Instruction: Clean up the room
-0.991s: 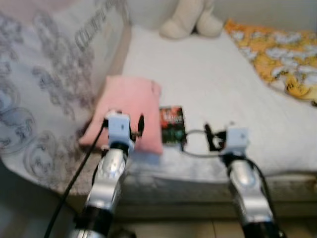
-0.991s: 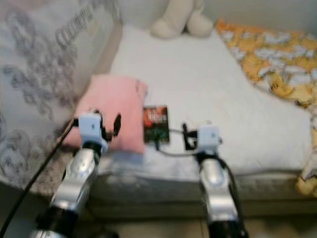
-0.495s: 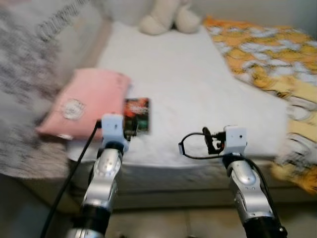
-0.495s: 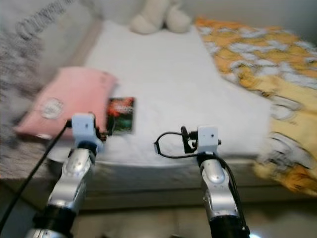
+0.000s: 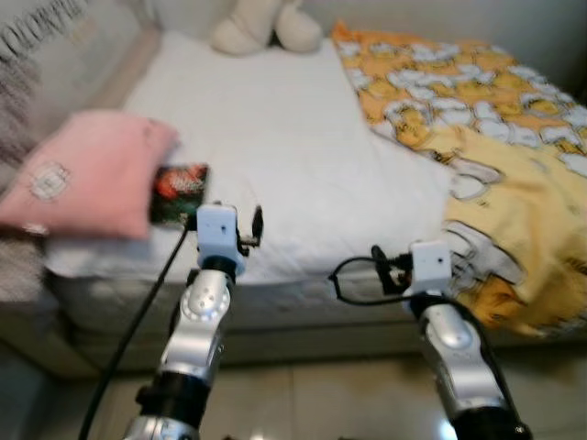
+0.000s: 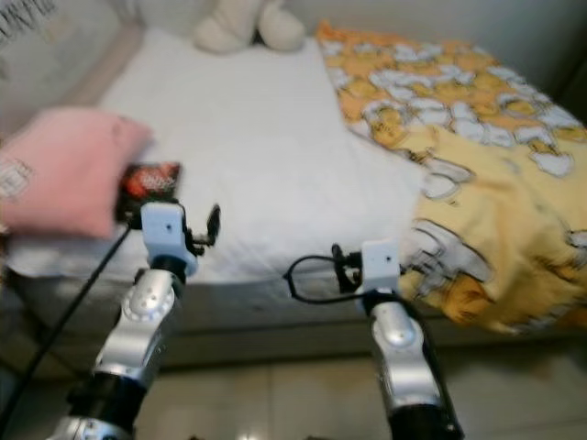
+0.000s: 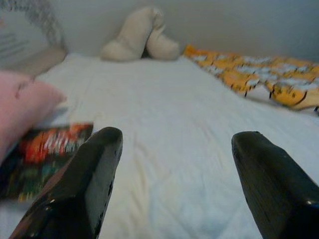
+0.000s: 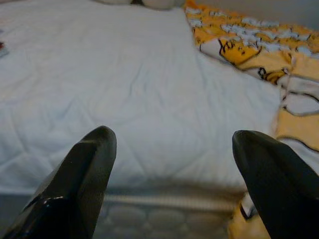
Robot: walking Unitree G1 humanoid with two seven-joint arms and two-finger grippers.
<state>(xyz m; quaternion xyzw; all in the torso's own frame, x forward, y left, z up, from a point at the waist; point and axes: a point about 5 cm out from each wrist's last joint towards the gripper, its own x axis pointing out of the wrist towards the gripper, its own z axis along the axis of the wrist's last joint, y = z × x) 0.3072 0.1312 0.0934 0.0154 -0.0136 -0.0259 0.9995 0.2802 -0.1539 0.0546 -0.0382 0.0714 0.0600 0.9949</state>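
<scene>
Hovering over the near edge of the bed [image 5: 275, 137], the left gripper [image 7: 172, 179] has its two black fingers [image 7: 87, 184] spread wide with nothing between them. Seen from the head, it sits at the end of its silver arm just in front of the mattress edge, close to the book [image 5: 177, 192]. The right gripper [image 8: 172, 184] is likewise spread wide and empty, its fingers [image 8: 82, 181] pointing at the white sheet and the side of the mattress; from the head it hangs a little lower and nearer the floor [image 5: 321, 403], beside the hanging part of the blanket [image 5: 486, 165]. A black cable loops out from its wrist.

Just beyond the left gripper lies the book, dark-covered with red and green print, flat on the sheet near the bed's front edge. Its left side touches or slips under the pink pillow [image 5: 78, 174]; which of the two cannot be told. The pillow lies at the robot's left end of the bed and carries a small round pale patch.

White sheet covers the middle of the bed. Over the right half spreads the yellow-orange blanket with a white cartoon print, its near corner draped down past the mattress edge. At the far end, against the wall, sits a cream stuffed toy [image 5: 266, 26]. A grey patterned cloth [image 5: 46, 46] rises along the left side behind the pillow. Pale tile floor shows below the bed.
</scene>
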